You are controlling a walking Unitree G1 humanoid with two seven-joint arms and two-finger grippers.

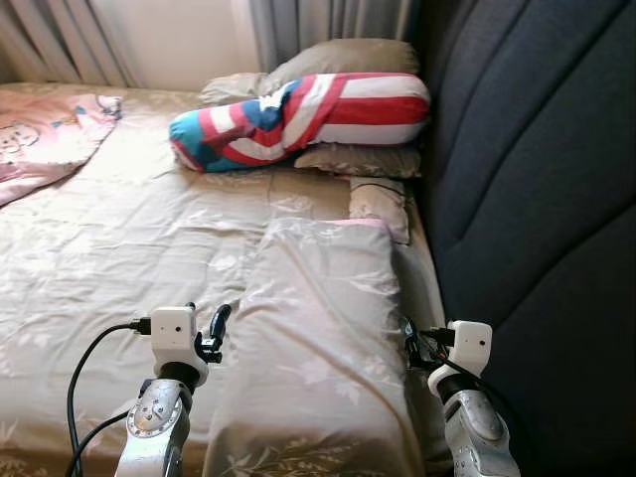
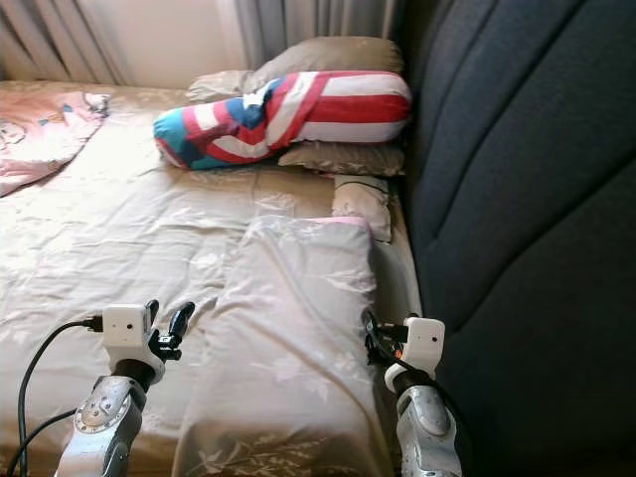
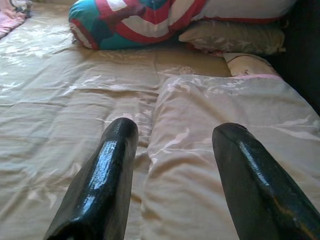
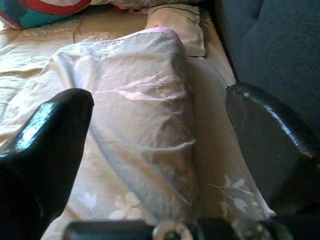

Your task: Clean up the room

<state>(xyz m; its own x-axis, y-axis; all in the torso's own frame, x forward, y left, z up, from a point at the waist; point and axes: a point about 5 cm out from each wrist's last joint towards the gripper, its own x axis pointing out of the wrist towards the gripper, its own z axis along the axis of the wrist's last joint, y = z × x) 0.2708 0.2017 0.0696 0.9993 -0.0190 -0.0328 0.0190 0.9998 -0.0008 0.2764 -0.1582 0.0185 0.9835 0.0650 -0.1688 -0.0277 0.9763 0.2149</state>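
Pillow btwn both grippers, seemingly untouched.

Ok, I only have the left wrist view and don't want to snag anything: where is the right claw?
Observer: The right claw sits open at the long beige pillow's right edge, beside the dark headboard.
Operator: Is it gripping the pillow?
Observer: No, its fingers are spread, with the pillow's edge and the bedsheet between them.
Operator: Anything beyond the striped pillow?
Observer: Grey curtains hang behind it.
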